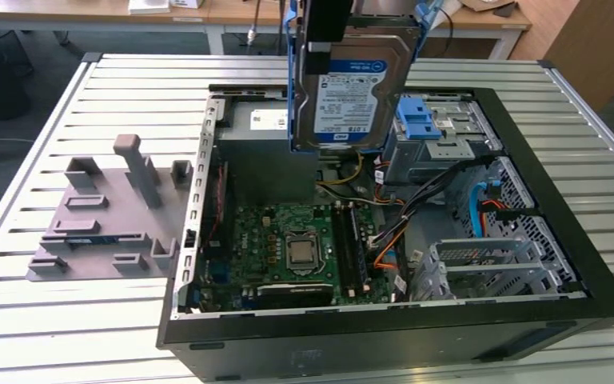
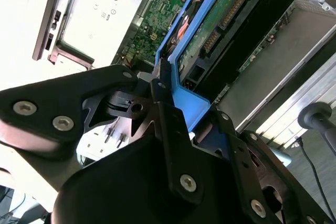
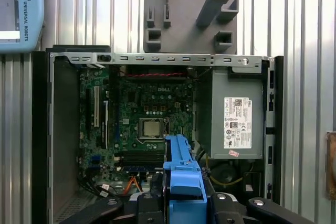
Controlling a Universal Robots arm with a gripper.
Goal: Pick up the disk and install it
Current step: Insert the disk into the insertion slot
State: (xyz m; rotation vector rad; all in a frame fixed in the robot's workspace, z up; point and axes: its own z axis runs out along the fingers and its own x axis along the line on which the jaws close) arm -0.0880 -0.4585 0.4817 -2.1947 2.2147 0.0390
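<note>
Since the gripper (image 2: pixel 156 90) is clamped on just the hard disk's (image 1: pixel 352 88) blue rail (image 3: pixel 184 179), it might swing or slip onto the motherboard (image 1: pixel 285 240) below, I reckon.

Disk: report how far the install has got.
Done: the disk is picked up; in the exterior view it hangs upright above the open computer case, clear of the table. In hand: in the second wrist view the pincer is clamped on its blue rail. Left: the install itself; the disk is not yet seated anywhere inside the case.
</note>
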